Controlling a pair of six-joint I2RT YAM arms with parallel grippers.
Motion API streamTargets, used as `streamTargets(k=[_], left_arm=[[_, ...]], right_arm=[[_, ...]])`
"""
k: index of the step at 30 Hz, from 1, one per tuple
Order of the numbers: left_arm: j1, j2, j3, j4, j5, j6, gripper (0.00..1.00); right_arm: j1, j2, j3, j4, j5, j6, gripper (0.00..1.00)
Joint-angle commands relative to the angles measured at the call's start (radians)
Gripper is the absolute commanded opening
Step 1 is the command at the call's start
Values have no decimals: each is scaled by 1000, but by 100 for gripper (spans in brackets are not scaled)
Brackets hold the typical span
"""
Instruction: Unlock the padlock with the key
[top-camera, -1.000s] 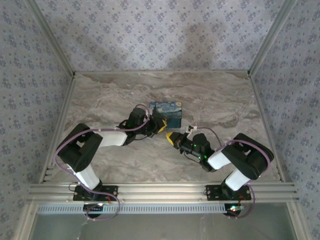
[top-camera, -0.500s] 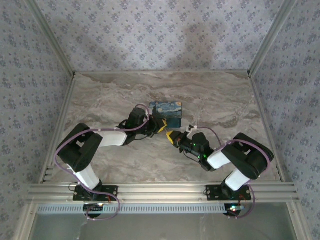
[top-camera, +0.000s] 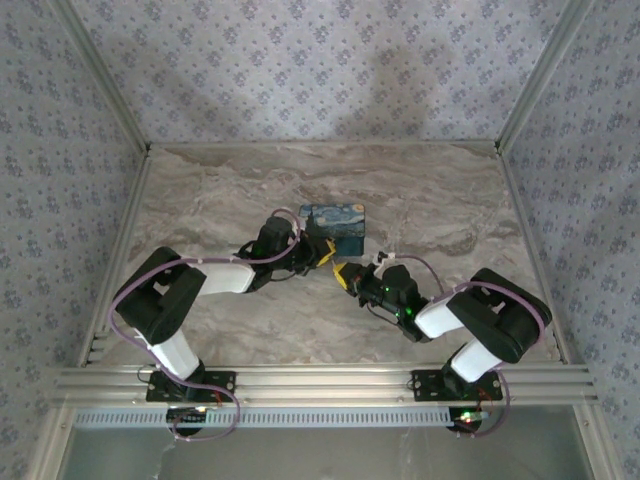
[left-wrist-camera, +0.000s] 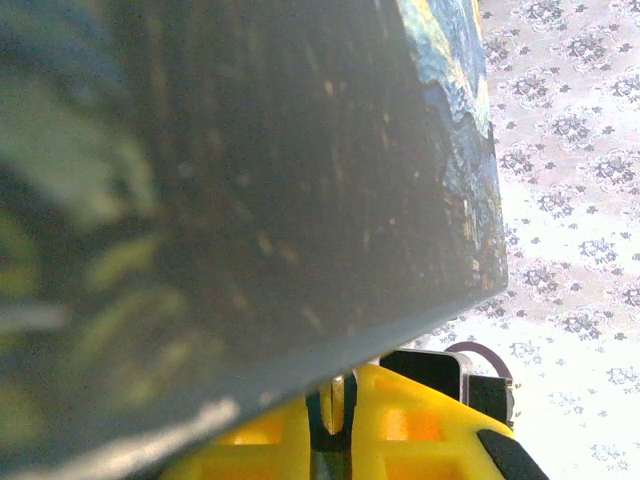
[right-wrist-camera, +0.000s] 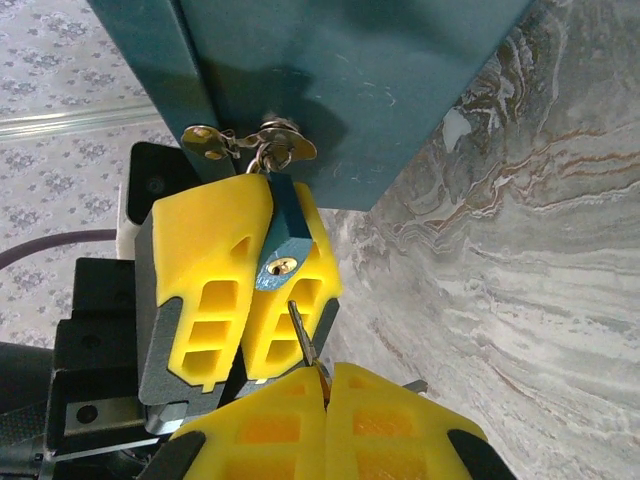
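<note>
At the table's (right-wrist-camera: 520, 250) middle, against the tin's (right-wrist-camera: 350, 80) near edge, my left gripper (right-wrist-camera: 280, 205) clamps the padlock (right-wrist-camera: 288, 240); my right gripper (right-wrist-camera: 324, 374) pinches the key (right-wrist-camera: 303, 335), blade pointing lengthwise at the keyhole (right-wrist-camera: 283, 266), tip just short.

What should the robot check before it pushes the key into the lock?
1. The left claw grips the small blue padlock: ok, its yellow fingers press on both sides.
2. The right claw holds the thin silver key: ok, the blade sticks out from its shut fingers.
3. The key tip is inside the brass keyhole: not ok, it stops just short.
4. The blade is lined up with the keyhole: cannot tell, it points that way but may be a bit off.
5. The padlock hangs on the metal latch of the blue painted tin: ok.
</note>
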Motion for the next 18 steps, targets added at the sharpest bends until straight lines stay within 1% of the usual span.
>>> streamTargets(k=[1,18], left_arm=[[-8,-32,6,56,14,-7,8],[-10,-18,6,69,16,-12,8]], right_arm=[[7,-14,28,-24,21,12,0],[-3,-17,26,-30,45,11,0]])
